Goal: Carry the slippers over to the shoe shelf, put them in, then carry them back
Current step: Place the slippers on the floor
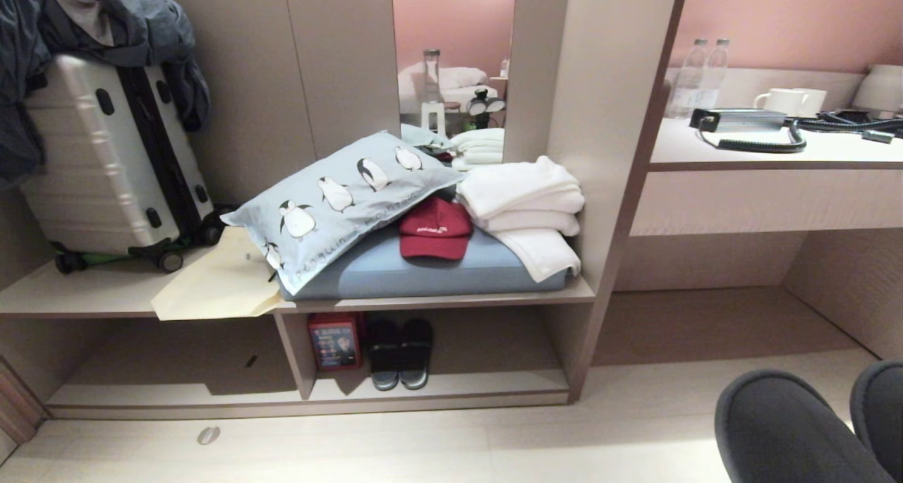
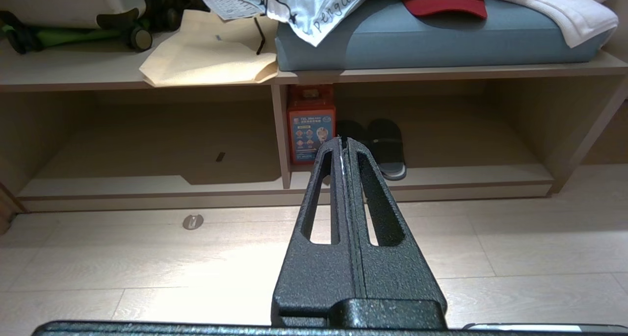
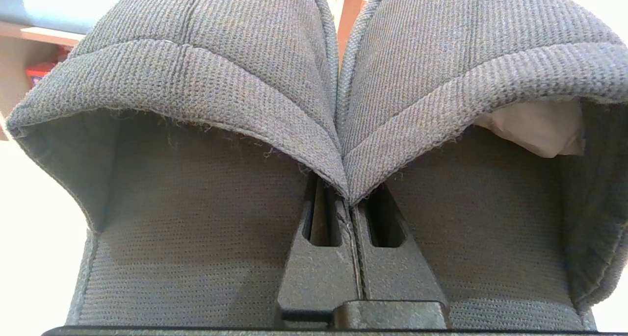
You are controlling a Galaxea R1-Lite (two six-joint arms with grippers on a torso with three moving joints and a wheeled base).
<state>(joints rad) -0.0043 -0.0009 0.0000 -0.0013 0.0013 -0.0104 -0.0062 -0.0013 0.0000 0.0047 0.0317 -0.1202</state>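
Note:
The slippers (image 1: 776,426) are a grey-blue fabric pair and show at the bottom right of the head view, above the pale floor. In the right wrist view they fill the picture side by side, one (image 3: 196,81) and the other (image 3: 466,66). My right gripper (image 3: 347,201) is shut on the inner edges of both toe bands, where they meet. The shoe shelf (image 1: 494,386) is the low pale-wood cubby under the bench, ahead and to the left. My left gripper (image 2: 343,141) is shut and empty and points steeply down at the floor in front of the shoe shelf (image 2: 466,175).
A black pair of slippers (image 1: 400,352) and a red box (image 1: 336,340) stand in the shelf's right bay. The bench above carries a suitcase (image 1: 106,151), a penguin pillow (image 1: 338,201), a red cap (image 1: 435,229) and towels (image 1: 525,201). A desk (image 1: 769,155) stands to the right.

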